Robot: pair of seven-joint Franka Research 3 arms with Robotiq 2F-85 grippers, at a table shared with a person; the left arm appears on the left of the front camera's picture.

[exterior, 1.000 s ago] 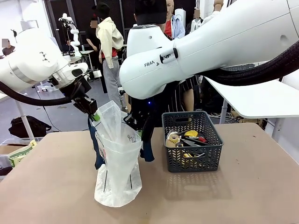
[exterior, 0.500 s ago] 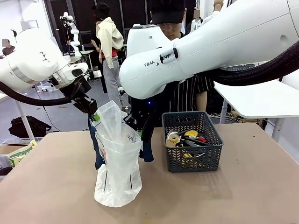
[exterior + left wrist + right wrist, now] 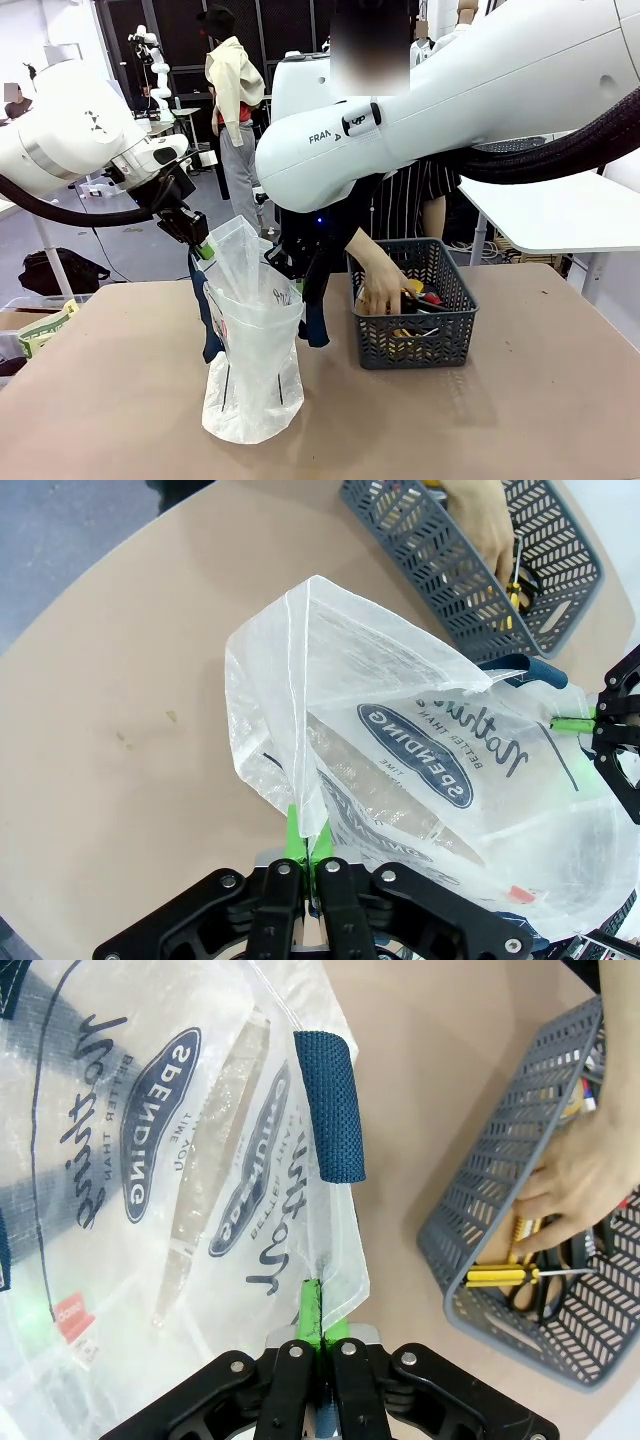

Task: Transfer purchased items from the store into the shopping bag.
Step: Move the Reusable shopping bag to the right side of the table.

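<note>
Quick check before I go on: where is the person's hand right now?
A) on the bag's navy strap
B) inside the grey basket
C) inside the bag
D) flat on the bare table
B: the hand reaches down into the basket, while the left tool and the right tool each pinch the rim of the bag.

— Locating the shopping bag (image 3: 250, 370)?
— On the table (image 3: 520, 420), just left of the basket (image 3: 415, 340).
— In the basket?
— A hand (image 3: 380, 290), reaching from behind.
— At the bag's rim?
— With left end effector (image 3: 203, 247) at left, right end effector (image 3: 290, 268) at right.
</note>
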